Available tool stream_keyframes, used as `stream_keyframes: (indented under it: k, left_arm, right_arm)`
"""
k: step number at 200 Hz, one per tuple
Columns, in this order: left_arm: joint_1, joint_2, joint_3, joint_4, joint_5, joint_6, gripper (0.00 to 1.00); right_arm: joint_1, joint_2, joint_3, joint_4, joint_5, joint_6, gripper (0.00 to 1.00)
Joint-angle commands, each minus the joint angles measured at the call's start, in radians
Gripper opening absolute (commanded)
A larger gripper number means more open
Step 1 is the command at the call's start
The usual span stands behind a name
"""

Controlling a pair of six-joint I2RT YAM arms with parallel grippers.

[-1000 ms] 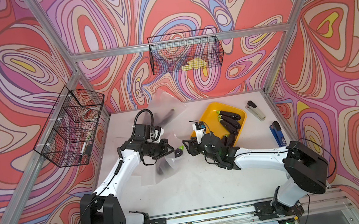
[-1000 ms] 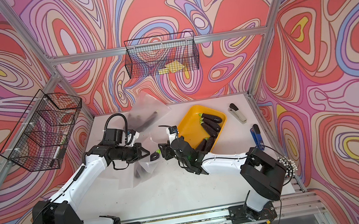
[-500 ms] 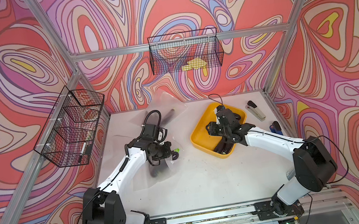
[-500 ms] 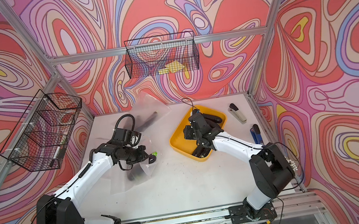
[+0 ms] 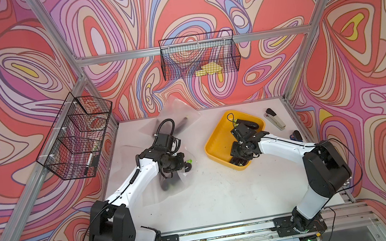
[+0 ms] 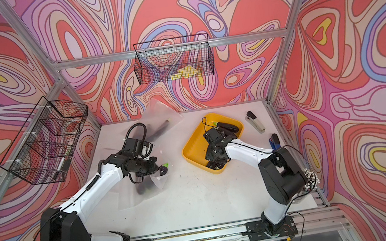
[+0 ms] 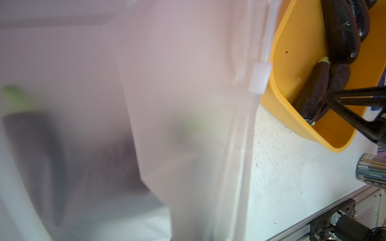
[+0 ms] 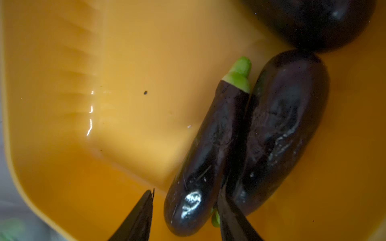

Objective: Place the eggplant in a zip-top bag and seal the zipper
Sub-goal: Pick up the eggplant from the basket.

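Right wrist: right tool spread astride 1 eggplant in tray; left tool pinches zip-top bag.

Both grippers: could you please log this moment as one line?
right gripper: open astride eggplant in tray | left gripper: shut on bag

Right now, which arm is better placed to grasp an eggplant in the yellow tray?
Right. The right gripper hangs inside the yellow tray, open jaws either side of the slim eggplant. The left gripper is shut on the zip-top bag, apart from the tray.
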Motion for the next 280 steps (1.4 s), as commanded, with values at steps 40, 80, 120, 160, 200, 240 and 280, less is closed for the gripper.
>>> stream_keyframes:
  k: [40,80,120,160,200,240,280]
  left_arm:
    - [0.001,-0.021,0.019,-0.022,-0.022,0.024,0.0]
    - [0.001,-0.008,0.03,-0.024,-0.007,0.021,0.0]
    - [0.002,-0.002,0.039,-0.031,-0.007,0.025,0.0]
    - [0.001,0.008,0.048,-0.032,0.0,0.019,0.0]
    - [0.001,0.013,0.053,-0.039,-0.004,0.021,0.0]
    - [0.002,0.011,0.063,-0.051,-0.01,0.023,0.0]
    - [0.002,0.008,0.072,-0.052,-0.01,0.025,0.0]
  right_arm:
    - [-0.01,0.116,0.045,0.064,0.042,0.064,0.54]
    - [-0.019,0.19,0.1,0.115,0.059,0.054,0.51]
    - [-0.045,0.203,0.117,0.134,0.082,0.0,0.6]
    - [-0.1,0.217,0.137,0.161,0.056,-0.031,0.61]
    - [-0.111,0.244,0.151,0.182,0.017,-0.058,0.38]
    - [-0.112,0.212,0.129,0.197,-0.025,-0.048,0.44]
    - [-0.112,0.196,0.113,0.204,-0.05,-0.03,0.49]
